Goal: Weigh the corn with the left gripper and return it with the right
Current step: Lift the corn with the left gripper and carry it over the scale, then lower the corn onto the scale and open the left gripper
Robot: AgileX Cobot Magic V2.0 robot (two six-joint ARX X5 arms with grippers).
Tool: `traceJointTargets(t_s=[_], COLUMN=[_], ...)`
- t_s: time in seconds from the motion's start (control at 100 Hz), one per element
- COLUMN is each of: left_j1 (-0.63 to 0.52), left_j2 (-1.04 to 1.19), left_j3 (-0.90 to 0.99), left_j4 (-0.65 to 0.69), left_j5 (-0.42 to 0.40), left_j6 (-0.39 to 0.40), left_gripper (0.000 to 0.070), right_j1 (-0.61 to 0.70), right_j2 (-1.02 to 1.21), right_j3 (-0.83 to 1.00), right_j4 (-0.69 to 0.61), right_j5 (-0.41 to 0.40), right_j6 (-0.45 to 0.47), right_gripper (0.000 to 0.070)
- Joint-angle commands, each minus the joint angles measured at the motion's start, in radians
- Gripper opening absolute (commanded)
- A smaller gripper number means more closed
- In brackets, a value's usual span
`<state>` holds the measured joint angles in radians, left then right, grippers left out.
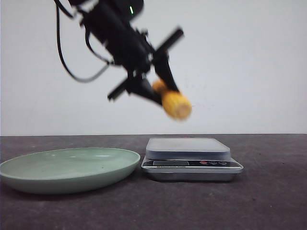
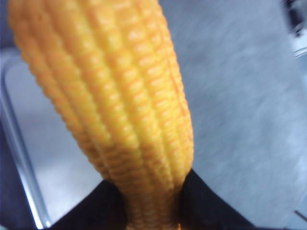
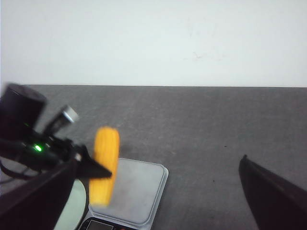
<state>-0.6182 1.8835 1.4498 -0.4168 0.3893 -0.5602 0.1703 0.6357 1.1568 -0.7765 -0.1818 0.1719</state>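
Observation:
My left gripper [image 1: 160,93] is shut on the yellow-orange corn [image 1: 173,103] and holds it in the air, above and a little left of the silver scale [image 1: 189,148]. In the left wrist view the corn [image 2: 115,96] fills the frame, clamped at its near end between the two black fingers [image 2: 211,206], with the scale's platform [image 2: 57,158] below. In the right wrist view the corn [image 3: 105,163] hangs over the scale's left part [image 3: 139,191], with the left gripper [image 3: 88,167] on it. My right gripper [image 3: 158,191] is open and empty, its fingers [image 3: 273,196] wide apart.
A pale green plate [image 1: 72,167] lies left of the scale, touching or nearly touching it. The dark grey table [image 1: 268,201] runs to a white wall behind. The scale's display and buttons [image 1: 192,163] face the front.

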Motion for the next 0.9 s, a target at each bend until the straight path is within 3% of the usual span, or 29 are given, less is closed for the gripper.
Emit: traceJointTargets(t_s=[0.0, 0.25, 0.45, 0.5, 0.62, 0.72, 0.84, 0.89], left_j1=[-0.012, -0.016, -0.017, -0.017, -0.017, -0.017, -0.017, -0.017], left_j2=[0.035, 0.093, 0.098, 0.098, 0.098, 0.098, 0.098, 0.098], left_j3=[0.014, 0.014, 0.014, 0.014, 0.014, 0.014, 0.015, 0.018], left_j4=[-0.007, -0.01, -0.011, -0.011, -0.014, -0.012, -0.011, -0.011], left_j5=[0.002, -0.008, -0.007, -0.007, -0.006, 0.001, 0.011, 0.02], left_j6=[-0.013, -0.023, -0.024, -0.025, -0.028, -0.027, -0.027, -0.027], left_gripper=[0.0003, 0.0005, 0.0046, 0.0106, 0.0329, 0.0399, 0.0416, 0.049], right_j1=[0.005, 0.005, 0.005, 0.005, 0.005, 0.005, 0.005, 0.005], right_j2=[0.006, 0.005, 0.005, 0.005, 0.005, 0.005, 0.005, 0.005], right_j3=[0.016, 0.016, 0.016, 0.016, 0.016, 0.016, 0.016, 0.016], right_j4=[0.0, -0.033, -0.04, -0.04, -0.04, -0.04, -0.04, -0.04], right_j5=[0.001, 0.0, 0.0, -0.001, -0.001, -0.001, -0.001, 0.0], right_j6=[0.0, 0.0, 0.003, 0.004, 0.004, 0.005, 0.004, 0.004], right_gripper=[0.07, 0.07, 0.07, 0.07, 0.07, 0.07, 0.07, 0.07])
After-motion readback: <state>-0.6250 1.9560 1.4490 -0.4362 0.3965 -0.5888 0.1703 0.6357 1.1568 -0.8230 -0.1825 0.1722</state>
